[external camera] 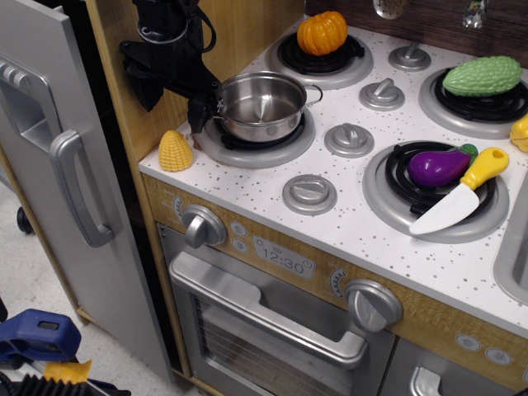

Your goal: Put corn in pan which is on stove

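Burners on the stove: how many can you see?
4. Front left under the pan; back left under the pumpkin; back right under the green vegetable; front right under eggplant and knife.

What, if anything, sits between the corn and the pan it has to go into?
Nothing sits between them. The corn rests on the stove at its front-left corner, and the pan sits on the adjacent burner. The gripper hangs by the pan's left rim, above that stretch.
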`<state>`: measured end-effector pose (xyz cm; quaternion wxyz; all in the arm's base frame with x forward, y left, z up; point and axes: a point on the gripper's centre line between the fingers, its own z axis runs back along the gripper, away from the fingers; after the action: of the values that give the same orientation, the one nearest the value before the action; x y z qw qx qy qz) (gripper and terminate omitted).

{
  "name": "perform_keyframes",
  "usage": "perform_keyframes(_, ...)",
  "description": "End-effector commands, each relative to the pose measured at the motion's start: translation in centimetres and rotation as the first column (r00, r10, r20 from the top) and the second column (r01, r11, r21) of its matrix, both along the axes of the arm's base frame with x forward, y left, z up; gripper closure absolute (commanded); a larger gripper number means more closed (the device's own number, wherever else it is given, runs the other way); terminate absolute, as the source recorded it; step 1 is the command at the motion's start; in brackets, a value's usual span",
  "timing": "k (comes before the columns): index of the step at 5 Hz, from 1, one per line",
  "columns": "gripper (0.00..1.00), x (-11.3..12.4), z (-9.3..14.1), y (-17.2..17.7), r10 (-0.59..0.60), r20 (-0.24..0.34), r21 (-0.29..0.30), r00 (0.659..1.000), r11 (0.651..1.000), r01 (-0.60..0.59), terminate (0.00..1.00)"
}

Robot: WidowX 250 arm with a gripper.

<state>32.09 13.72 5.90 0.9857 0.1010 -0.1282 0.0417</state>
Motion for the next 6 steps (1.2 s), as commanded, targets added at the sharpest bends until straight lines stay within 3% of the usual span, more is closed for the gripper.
perform_keyframes(1,0.00,0.0,0.0,0.0,0.000,0.000,0.000,1.000,1.000,0.000,0.00)
perform_keyframes(6,0.00,-0.1,-4.6,1.2,0.015,0.087,-0.075,0.996,0.997,-0.009,0.00)
